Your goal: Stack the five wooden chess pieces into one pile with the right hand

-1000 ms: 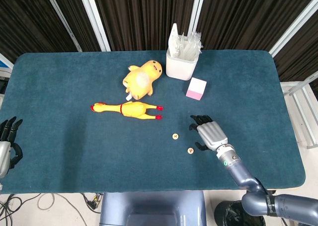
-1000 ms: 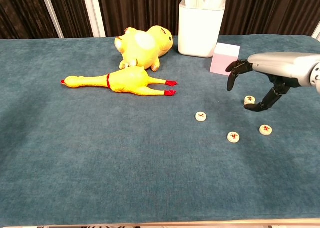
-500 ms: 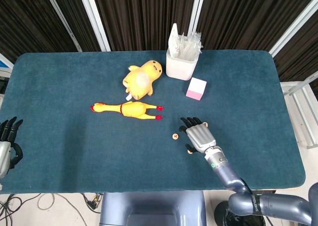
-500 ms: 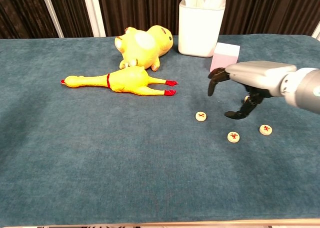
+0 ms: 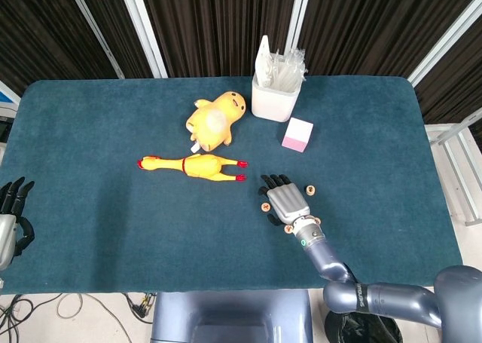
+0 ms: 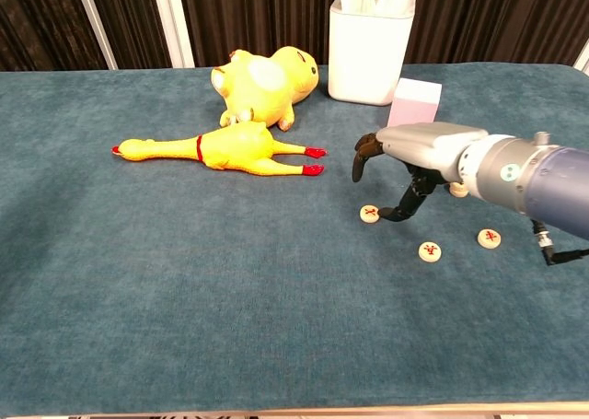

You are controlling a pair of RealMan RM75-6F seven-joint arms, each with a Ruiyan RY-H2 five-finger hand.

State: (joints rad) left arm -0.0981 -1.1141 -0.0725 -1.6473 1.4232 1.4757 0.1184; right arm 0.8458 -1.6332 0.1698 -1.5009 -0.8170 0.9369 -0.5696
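Observation:
Several small round wooden chess pieces with red marks lie flat and apart on the blue table. The leftmost piece (image 6: 369, 214) (image 5: 265, 206) sits just under my right hand (image 6: 414, 157) (image 5: 285, 202). That hand arches over it with fingers spread, its thumb tip close beside the piece, and it holds nothing. Another piece (image 6: 429, 250) (image 5: 288, 228) lies nearer the front, and a third (image 6: 490, 238) to its right. A farther piece (image 6: 457, 189) (image 5: 309, 190) peeks out behind the forearm. My left hand (image 5: 9, 216) rests empty at the table's left edge.
A rubber chicken (image 5: 192, 165) (image 6: 221, 150) and a yellow plush toy (image 5: 214, 118) lie left of the pieces. A pink block (image 5: 297, 134) (image 6: 412, 107) and a white holder (image 5: 276, 90) with clear packets stand behind them.
My right hand has swept left across the table, from the right-hand pieces to above the leftmost one, uncovering the farther piece. The pieces and the left hand have not moved.

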